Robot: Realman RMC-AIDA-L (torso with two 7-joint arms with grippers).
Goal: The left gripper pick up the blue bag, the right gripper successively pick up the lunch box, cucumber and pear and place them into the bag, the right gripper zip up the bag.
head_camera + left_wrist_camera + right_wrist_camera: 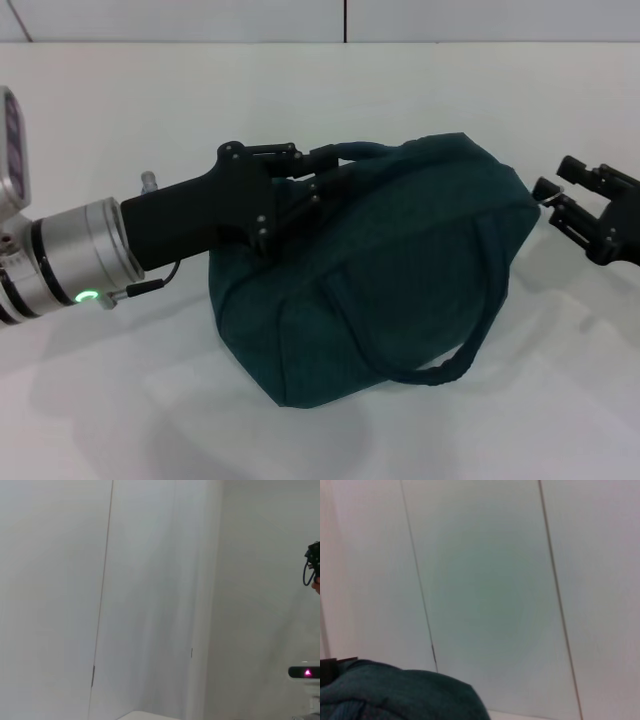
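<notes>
Fingers of the left gripper pinch a handle of the blue bag at its ten o'clock; the bag sits centred on the white table. At three o'clock, just beside it, the right gripper hovers, fingers parted.

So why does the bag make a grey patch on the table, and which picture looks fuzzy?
Head view: light from above makes the blue bag cast a soft shadow on the white table. Right wrist view: the bag is close and fuzzy. Left wrist view: plain wall, evenly lit.
</notes>
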